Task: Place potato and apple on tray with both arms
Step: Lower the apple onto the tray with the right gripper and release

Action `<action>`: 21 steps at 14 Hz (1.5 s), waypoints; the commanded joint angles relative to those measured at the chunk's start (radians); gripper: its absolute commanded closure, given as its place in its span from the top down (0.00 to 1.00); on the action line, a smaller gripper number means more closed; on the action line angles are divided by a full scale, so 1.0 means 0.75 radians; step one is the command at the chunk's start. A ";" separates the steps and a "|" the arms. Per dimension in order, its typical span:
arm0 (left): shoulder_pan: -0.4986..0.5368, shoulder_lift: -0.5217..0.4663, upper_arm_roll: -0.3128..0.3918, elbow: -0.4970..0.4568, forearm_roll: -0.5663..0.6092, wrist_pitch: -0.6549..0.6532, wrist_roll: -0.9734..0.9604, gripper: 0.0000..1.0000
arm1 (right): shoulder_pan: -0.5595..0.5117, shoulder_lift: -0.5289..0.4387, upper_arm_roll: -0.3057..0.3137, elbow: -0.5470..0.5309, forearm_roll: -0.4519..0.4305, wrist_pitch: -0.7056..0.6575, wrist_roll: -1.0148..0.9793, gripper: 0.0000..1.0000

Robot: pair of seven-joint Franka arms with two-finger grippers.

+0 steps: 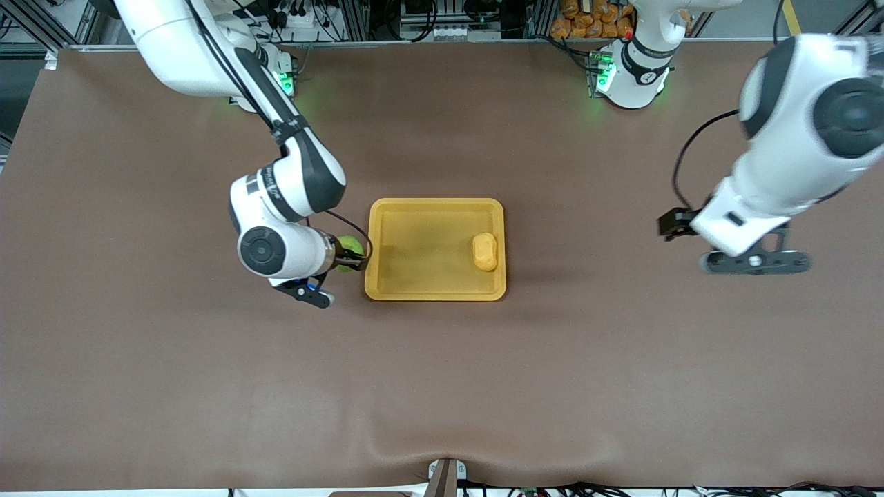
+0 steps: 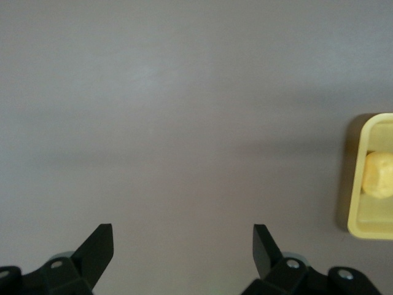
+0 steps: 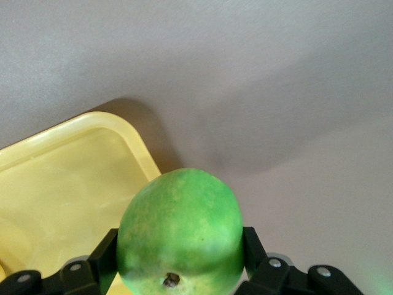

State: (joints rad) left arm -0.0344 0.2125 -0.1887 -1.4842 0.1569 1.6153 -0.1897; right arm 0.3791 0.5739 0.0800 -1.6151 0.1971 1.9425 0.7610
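The right tool (image 3: 178,270) is gripping the apple (image 3: 179,230) over the tray's (image 1: 376,276) rim. We're seeing the potato (image 1: 485,251) lying in the tray already, halfway done. The left tool (image 2: 184,249) is on the move, wide open, over bare desk (image 1: 442,386).

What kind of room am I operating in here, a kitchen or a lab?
Most likely a robotics lab: two arms bolted at the edge of a brown-covered table, aluminium framing and cables along that edge, and only task props out, a tray, potato and apple.
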 commanded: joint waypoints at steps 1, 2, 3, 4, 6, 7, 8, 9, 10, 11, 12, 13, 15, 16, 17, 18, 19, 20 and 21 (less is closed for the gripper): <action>0.111 -0.052 -0.014 0.034 -0.039 -0.082 0.154 1.00 | 0.047 0.051 -0.015 0.041 0.048 0.034 0.073 0.00; 0.156 -0.070 -0.014 0.034 -0.041 -0.100 0.240 1.00 | 0.065 0.071 -0.015 0.041 0.066 0.052 0.104 0.00; 0.191 -0.099 -0.014 0.026 -0.050 -0.110 0.265 1.00 | 0.087 0.083 -0.015 0.043 0.073 0.083 0.130 0.00; 0.207 -0.118 -0.012 0.024 -0.050 -0.117 0.269 1.00 | 0.102 0.094 -0.015 0.045 0.073 0.110 0.149 0.00; 0.228 -0.142 -0.006 0.022 -0.050 -0.135 0.265 1.00 | 0.124 0.102 -0.013 0.045 0.075 0.124 0.188 0.00; 0.242 -0.156 -0.006 0.018 -0.052 -0.135 0.251 1.00 | 0.137 0.102 -0.013 0.045 0.079 0.124 0.198 0.00; 0.246 -0.161 -0.006 0.017 -0.052 -0.137 0.263 1.00 | 0.147 0.104 -0.015 0.045 0.095 0.130 0.208 0.00; 0.246 -0.169 -0.006 0.017 -0.050 -0.159 0.255 1.00 | 0.159 0.112 -0.015 0.045 0.111 0.146 0.208 0.00; 0.246 -0.183 -0.006 0.017 -0.052 -0.174 0.243 1.00 | 0.171 0.118 -0.015 0.045 0.136 0.173 0.211 0.00; 0.246 -0.189 -0.004 0.017 -0.050 -0.174 0.241 1.00 | 0.172 0.126 -0.015 0.043 0.152 0.193 0.211 0.00; 0.246 -0.189 0.000 0.017 -0.052 -0.172 0.241 1.00 | 0.174 0.145 -0.015 0.043 0.154 0.208 0.211 0.00; 0.250 -0.191 0.000 0.019 -0.052 -0.172 0.243 1.00 | 0.178 0.161 -0.015 0.045 0.157 0.234 0.217 0.00; 0.252 -0.195 -0.002 0.020 -0.050 -0.172 0.243 1.00 | 0.206 0.192 -0.015 0.043 0.155 0.273 0.255 0.00; 0.250 -0.199 -0.008 0.020 -0.052 -0.172 0.243 1.00 | 0.208 0.202 -0.015 0.043 0.154 0.284 0.258 0.00; 0.252 -0.206 -0.012 0.017 -0.052 -0.172 0.243 1.00 | 0.206 0.206 -0.015 0.043 0.154 0.286 0.258 0.14; 0.250 -0.210 -0.018 0.017 -0.052 -0.174 0.243 1.00 | 0.206 0.206 -0.015 0.043 0.154 0.284 0.260 0.79; 0.244 -0.216 -0.016 0.017 -0.062 -0.172 0.247 1.00 | 0.208 0.204 -0.015 0.045 0.152 0.284 0.258 1.00; 0.230 -0.228 -0.014 0.013 -0.068 -0.172 0.247 1.00 | 0.208 0.198 -0.017 0.055 0.138 0.267 0.256 1.00; 0.196 -0.236 0.000 0.007 -0.068 -0.172 0.245 1.00 | 0.192 0.192 -0.019 0.065 0.136 0.249 0.251 1.00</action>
State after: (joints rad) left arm 0.1369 0.0725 -0.1950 -1.4618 0.1215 1.4987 -0.0031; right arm 0.5207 0.7124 0.0780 -1.5997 0.2933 2.1517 0.9377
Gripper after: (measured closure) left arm 0.000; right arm 0.013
